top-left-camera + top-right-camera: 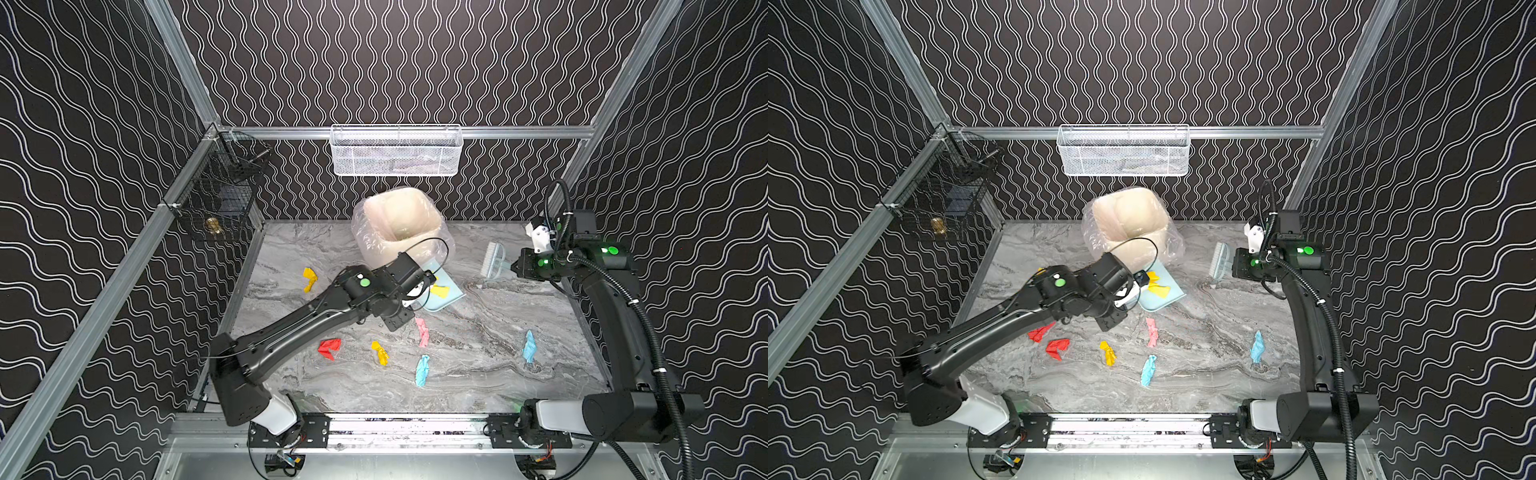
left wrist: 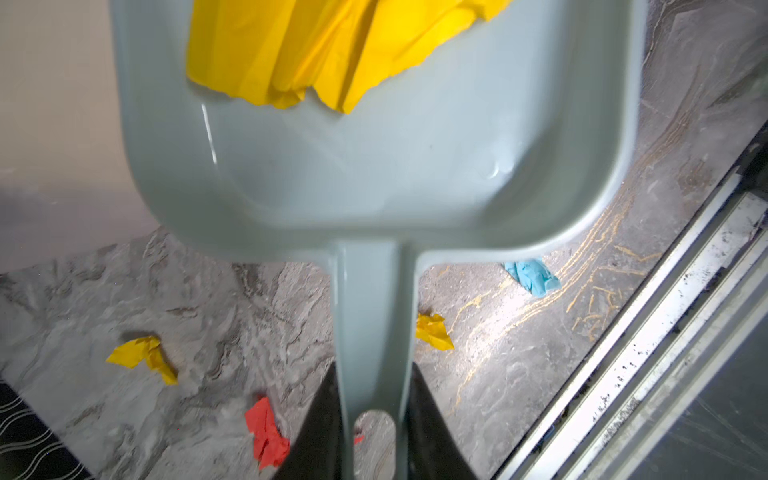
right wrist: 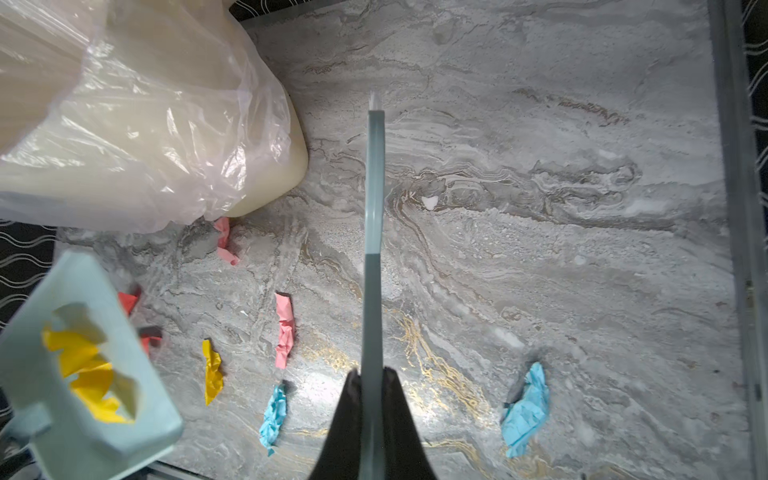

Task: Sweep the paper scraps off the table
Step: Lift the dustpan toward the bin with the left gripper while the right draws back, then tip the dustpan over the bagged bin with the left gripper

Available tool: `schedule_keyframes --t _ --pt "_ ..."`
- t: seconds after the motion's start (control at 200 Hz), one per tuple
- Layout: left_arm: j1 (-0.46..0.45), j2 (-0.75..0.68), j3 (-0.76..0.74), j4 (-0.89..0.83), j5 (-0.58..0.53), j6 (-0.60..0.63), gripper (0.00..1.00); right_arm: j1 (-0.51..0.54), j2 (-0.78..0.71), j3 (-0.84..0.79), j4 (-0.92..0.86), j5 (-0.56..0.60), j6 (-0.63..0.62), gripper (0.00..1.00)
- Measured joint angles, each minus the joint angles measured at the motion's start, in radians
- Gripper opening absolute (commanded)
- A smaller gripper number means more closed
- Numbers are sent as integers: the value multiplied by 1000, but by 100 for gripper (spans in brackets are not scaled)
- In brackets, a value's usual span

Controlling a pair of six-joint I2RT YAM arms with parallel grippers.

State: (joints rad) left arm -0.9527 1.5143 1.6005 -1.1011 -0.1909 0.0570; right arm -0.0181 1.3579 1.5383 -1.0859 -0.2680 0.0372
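My left gripper point(image 2: 372, 370) is shut on the handle of a pale blue dustpan point(image 1: 451, 282) held just in front of the bin; crumpled yellow paper scraps point(image 1: 1158, 289) lie in it. My right gripper point(image 3: 371, 372) is shut on the handle of a pale blue brush point(image 1: 494, 259) with white bristles, at the back right. Loose paper scraps lie on the marble table point(image 1: 478, 374): yellow point(image 1: 309, 279), red point(image 1: 330, 348), yellow point(image 1: 380, 353), pink point(image 1: 422, 331), light blue point(image 1: 422, 370) and light blue point(image 1: 529, 346).
A cream bin point(image 1: 401, 224) lined with a clear plastic bag stands at the back middle of the table. A white mesh basket point(image 1: 397, 151) hangs on the back wall and a black wire basket point(image 1: 220, 195) on the left rail. Aluminium rails edge the table.
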Motion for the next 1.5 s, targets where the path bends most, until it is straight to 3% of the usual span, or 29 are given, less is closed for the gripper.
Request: schedule_keyframes --t 0.285,0.536,1.091,1.497 --pt "54 -63 162 -204 -53 -74 0 -1 0 -58 31 -59 28 0" --pt "134 -30 345 -338 -93 -105 0 -1 -73 -113 40 -93 76 0" --pt "320 172 566 -447 -194 -100 0 -2 -225 -164 6 -146 129 0" --pt "338 384 792 -488 -341 -80 0 4 -243 -249 3 -159 137 0"
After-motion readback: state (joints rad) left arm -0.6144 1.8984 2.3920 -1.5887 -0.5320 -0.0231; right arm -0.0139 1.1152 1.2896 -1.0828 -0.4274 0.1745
